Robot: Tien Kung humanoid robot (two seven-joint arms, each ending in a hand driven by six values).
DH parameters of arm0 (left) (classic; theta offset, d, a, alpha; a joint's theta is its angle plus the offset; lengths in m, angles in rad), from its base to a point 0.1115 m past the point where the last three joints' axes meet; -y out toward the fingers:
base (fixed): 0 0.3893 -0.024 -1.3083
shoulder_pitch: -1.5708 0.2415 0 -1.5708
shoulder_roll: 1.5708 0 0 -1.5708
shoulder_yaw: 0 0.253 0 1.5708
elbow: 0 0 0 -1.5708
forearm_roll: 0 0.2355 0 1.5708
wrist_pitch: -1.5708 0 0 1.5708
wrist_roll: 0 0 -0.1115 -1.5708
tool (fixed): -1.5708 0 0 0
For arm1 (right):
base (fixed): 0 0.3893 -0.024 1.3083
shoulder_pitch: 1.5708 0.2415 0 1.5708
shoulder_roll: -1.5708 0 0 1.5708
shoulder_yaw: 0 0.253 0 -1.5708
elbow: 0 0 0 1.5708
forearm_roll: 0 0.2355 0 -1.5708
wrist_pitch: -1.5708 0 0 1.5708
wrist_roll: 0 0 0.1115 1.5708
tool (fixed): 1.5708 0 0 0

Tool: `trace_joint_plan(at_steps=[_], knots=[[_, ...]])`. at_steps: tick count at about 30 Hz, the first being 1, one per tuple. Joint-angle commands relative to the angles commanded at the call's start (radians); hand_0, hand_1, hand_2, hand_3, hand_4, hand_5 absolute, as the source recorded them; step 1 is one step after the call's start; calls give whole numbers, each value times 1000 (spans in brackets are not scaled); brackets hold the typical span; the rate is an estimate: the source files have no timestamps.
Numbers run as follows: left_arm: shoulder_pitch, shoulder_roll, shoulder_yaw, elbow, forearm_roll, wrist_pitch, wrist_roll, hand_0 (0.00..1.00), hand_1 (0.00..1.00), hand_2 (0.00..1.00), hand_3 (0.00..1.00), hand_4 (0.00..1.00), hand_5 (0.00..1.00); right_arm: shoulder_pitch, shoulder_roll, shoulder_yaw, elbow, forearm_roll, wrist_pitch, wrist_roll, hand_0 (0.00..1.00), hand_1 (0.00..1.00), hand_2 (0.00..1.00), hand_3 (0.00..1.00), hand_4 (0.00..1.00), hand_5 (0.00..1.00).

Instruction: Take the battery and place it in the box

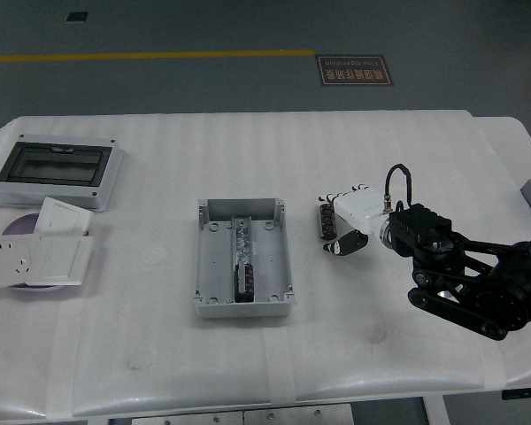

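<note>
One hand (pixel 343 221), the right, cups the battery (pixel 324 220) just right of the open box (pixel 242 258), its fingers around it but not visibly clenched, so a loose hold could roll it away across the worktop (pixel 274 150). Left of the box, well apart, lie a lidded case (pixel 57 172) and switch plates (pixel 44 252); nothing blocks the way.

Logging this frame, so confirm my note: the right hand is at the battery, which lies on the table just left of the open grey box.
One thing is wrong: the battery lies just right of the open grey box, not left of it. The head view shows it on the table between the box and the right hand, whose fingers reach around the battery.
</note>
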State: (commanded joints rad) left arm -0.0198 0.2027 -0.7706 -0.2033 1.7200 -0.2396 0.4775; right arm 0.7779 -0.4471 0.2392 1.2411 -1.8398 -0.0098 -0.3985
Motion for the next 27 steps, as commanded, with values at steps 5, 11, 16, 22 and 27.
trace_joint_plan(at_steps=[5,11,16,22,27], knots=[[-1,-1,4,0,-2,0,-3,685,701,642,640,620,223,-1,1,4,-4,3,-19,9,911,709,639,694,595,279],[-3,-2,8,0,-7,2,-5,685,701,640,640,619,223,-2,-1,7,-8,5,-44,19,902,700,619,683,592,276],[-1,-3,2,0,-1,-1,-3,685,701,638,640,619,224,-13,-14,42,12,3,-58,23,889,693,599,677,592,282],[3,-2,-6,0,6,-2,-1,685,701,638,639,618,223,-69,-48,169,116,141,-111,77,864,680,571,657,585,285],[5,1,-8,0,6,-2,-1,685,700,638,639,618,223,-147,-55,274,222,311,-226,186,840,672,563,656,577,284]])
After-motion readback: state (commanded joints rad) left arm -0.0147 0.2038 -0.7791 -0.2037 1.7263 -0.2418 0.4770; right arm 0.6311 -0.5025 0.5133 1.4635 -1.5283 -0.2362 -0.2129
